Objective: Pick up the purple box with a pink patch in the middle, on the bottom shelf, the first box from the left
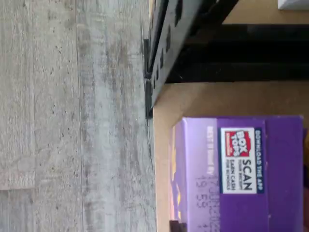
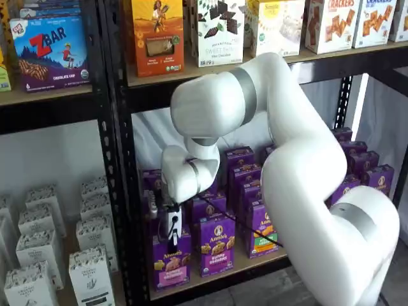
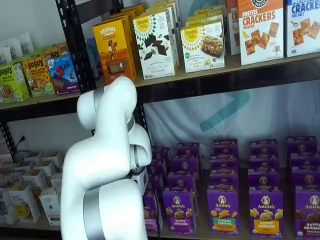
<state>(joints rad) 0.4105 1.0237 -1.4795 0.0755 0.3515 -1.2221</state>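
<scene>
The purple box (image 2: 169, 262) with a pink band stands upright at the left end of the bottom shelf (image 2: 224, 273). My gripper (image 2: 173, 241) hangs right over the box's top, and its black fingers reach down to the top edge. No gap or grip shows plainly between them. In the wrist view I see the box's purple top (image 1: 241, 174) with a Box Tops label, standing on the tan board (image 1: 207, 99). In a shelf view the white arm (image 3: 107, 165) hides the gripper and most of the box (image 3: 150, 212).
A purple-band box (image 2: 215, 245) stands right beside the target, with several more purple boxes behind and to the right. A black perforated upright (image 2: 121, 159) is close on the left. White cartons (image 2: 89, 274) fill the neighbouring bay. The upper shelf (image 2: 255, 64) holds assorted boxes.
</scene>
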